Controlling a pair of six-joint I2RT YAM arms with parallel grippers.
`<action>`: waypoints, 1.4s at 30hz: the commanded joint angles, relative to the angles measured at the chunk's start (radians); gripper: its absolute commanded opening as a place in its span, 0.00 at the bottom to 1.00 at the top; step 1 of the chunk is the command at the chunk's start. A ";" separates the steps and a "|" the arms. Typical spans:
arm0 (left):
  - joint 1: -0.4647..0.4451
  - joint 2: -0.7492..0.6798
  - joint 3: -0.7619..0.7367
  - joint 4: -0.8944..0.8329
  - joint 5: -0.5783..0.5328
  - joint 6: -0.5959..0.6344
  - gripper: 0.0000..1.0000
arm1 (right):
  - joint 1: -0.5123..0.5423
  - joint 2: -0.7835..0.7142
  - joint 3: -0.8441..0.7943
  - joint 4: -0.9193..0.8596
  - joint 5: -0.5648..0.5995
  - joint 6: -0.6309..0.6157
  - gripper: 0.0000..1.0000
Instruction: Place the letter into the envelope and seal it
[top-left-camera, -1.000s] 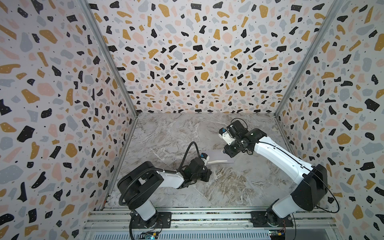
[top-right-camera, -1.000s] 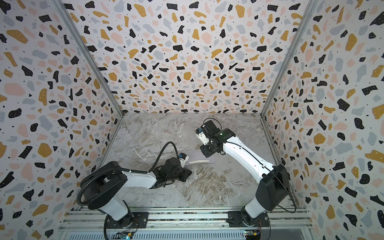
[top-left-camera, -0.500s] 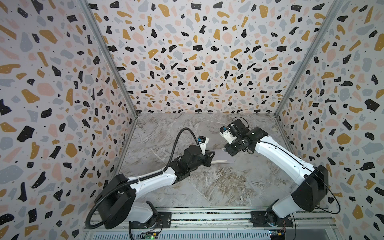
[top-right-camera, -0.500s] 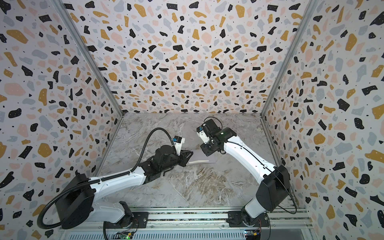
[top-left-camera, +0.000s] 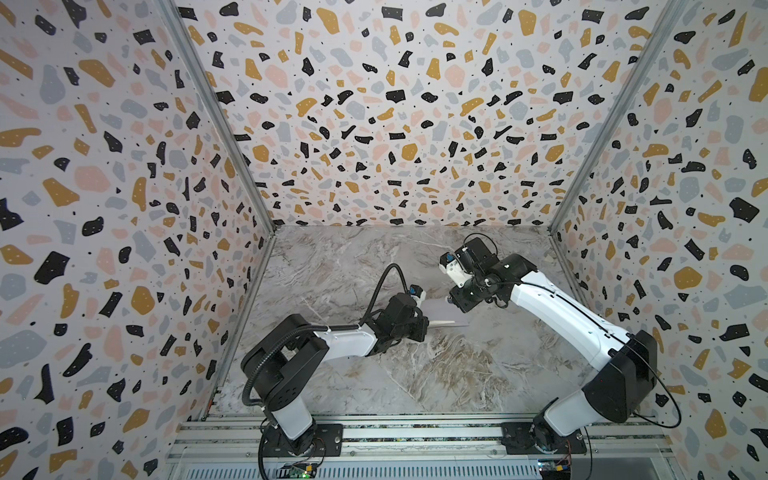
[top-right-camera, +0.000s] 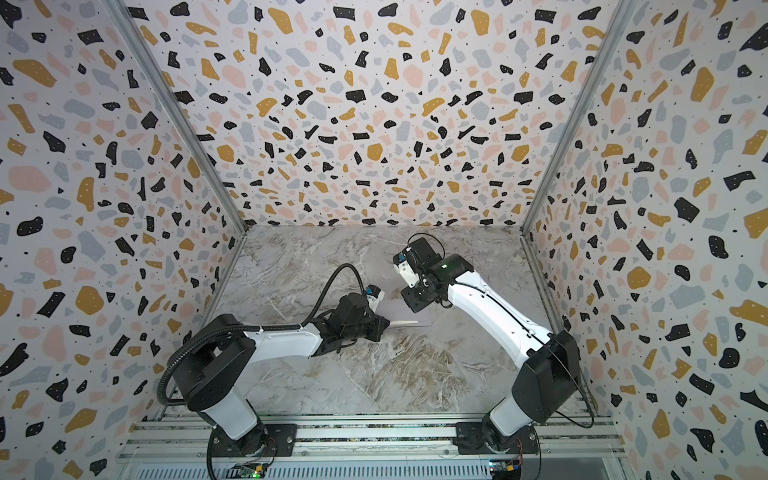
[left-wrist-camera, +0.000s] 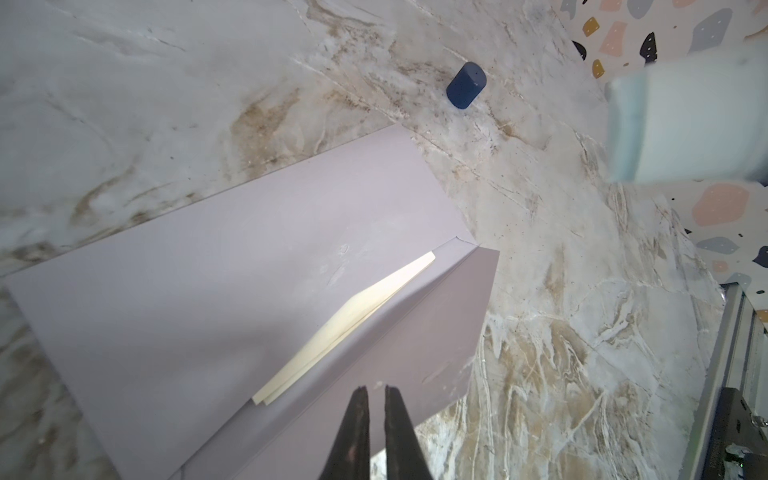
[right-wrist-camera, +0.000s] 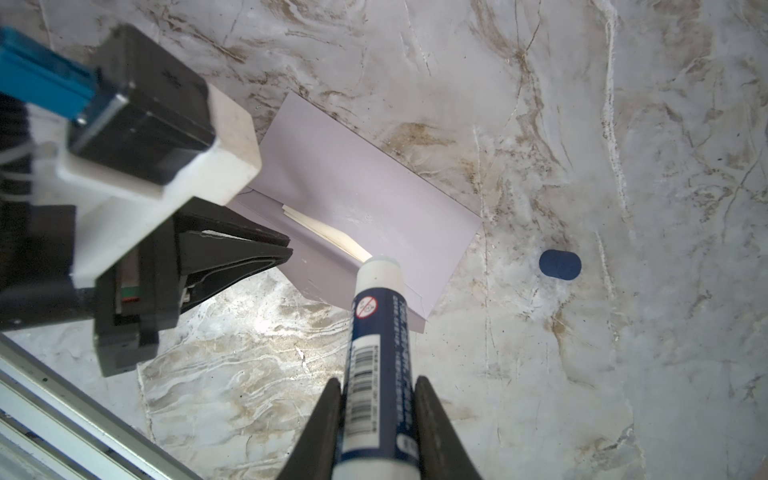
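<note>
The pale lavender envelope lies flat on the marble table, its flap folded open. The cream letter sits inside with only its edge showing at the mouth. My left gripper is shut with its tips over the flap; whether it touches I cannot tell. My right gripper is shut on an uncapped blue glue stick, whose white tip hangs over the envelope mouth beside the letter. In both top views the envelope lies between the two grippers.
The glue stick's dark blue cap lies on the table a short way beyond the envelope's right end. Patterned walls close in the table on three sides, and a metal rail runs along the front edge.
The left arm stretched out toward the far side half a second ago and has folded back, its gripper again at the envelope's left end. The right arm with the glue stick has held still.
</note>
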 joint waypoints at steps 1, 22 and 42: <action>0.000 0.009 -0.034 0.063 0.019 0.003 0.09 | -0.003 -0.030 0.027 -0.014 -0.020 0.001 0.00; 0.000 -0.003 -0.212 0.194 0.034 -0.068 0.07 | -0.003 0.122 0.077 -0.080 -0.119 -0.007 0.00; 0.085 -0.164 -0.124 0.113 -0.008 -0.053 0.09 | 0.012 0.396 0.317 -0.190 -0.097 -0.033 0.00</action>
